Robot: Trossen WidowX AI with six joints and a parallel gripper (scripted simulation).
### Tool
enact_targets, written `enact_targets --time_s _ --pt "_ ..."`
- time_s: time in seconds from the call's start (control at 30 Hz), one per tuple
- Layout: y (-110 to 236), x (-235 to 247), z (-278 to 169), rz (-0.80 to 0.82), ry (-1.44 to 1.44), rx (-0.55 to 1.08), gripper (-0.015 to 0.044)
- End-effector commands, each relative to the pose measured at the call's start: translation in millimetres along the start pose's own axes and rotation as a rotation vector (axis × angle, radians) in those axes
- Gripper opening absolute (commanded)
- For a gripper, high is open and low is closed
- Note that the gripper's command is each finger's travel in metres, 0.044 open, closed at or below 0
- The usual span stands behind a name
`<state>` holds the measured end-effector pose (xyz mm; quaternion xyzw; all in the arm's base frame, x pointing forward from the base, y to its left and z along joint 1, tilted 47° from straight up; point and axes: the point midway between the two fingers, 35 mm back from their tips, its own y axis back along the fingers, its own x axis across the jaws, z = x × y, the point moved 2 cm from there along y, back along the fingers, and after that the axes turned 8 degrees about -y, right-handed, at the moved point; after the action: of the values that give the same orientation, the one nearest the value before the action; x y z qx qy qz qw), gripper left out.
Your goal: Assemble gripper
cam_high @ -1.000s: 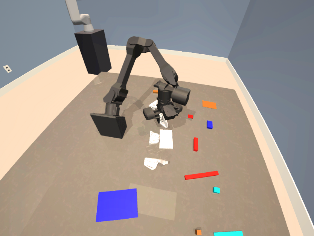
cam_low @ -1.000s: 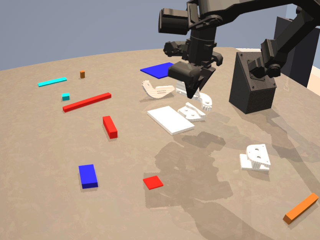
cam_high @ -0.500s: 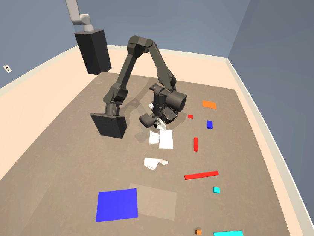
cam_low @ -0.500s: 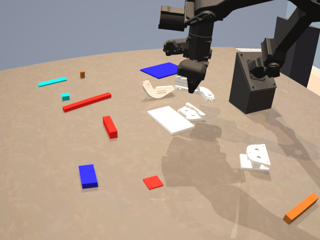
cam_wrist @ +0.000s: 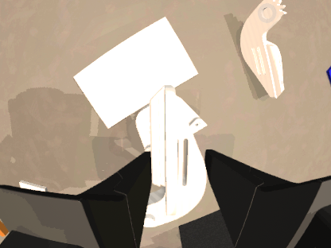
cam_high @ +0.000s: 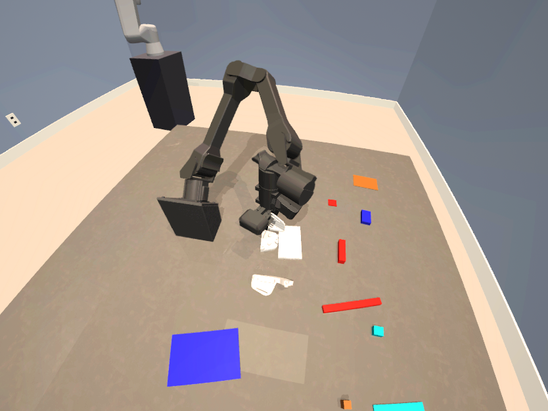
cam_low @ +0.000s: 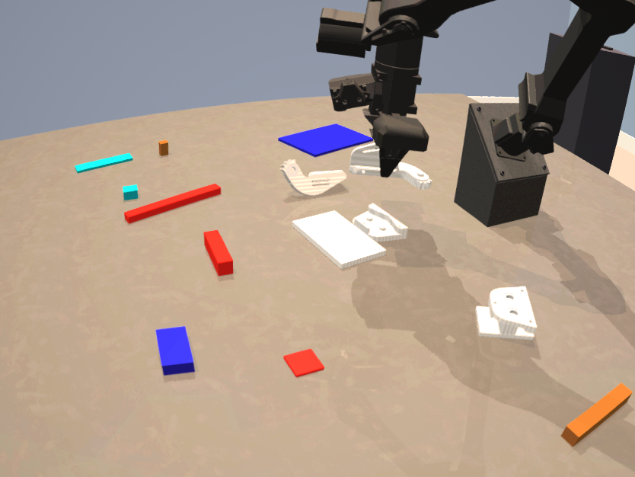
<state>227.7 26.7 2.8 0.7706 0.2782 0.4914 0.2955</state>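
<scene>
My gripper (cam_high: 269, 215) (cam_low: 387, 168) (cam_wrist: 179, 153) is shut on a white jaw (cam_high: 277, 222) (cam_low: 367, 164) (cam_wrist: 196, 167), held above the table, its toothed end away from the blue sheet. In the wrist view it overlaps the gripper base. The white gripper base (cam_high: 269, 241) (cam_low: 392, 231) (cam_wrist: 186, 111) lies beside a white slab (cam_high: 290, 243) (cam_low: 338, 238) (cam_wrist: 135, 71), two pins upward. The other jaw (cam_high: 263, 283) (cam_low: 315, 184) (cam_wrist: 255, 56) lies loose on the table. The white housing plate (cam_low: 521, 302) with two holes rests on a small white stand; the arm hides it in the top view.
The black arm pedestal (cam_high: 192, 220) (cam_low: 512, 200) stands near the gripper base. Red bars (cam_high: 342, 251) (cam_low: 218, 252), a blue block (cam_high: 365, 216) (cam_low: 174, 349) and a red square (cam_high: 332, 203) (cam_low: 303, 362) lie beyond the slab. A blue sheet (cam_high: 204, 357) (cam_low: 325, 139) lies past the loose jaw.
</scene>
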Motion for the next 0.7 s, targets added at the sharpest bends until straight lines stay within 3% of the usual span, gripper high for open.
enact_targets --time_s 0.0,0.67 --pt "-1.8 -10.7 -2.3 0.002 0.098 0.007 0.0134" --pt "-6.8 -46.5 -13.2 0.033 0.517 0.017 0.0134"
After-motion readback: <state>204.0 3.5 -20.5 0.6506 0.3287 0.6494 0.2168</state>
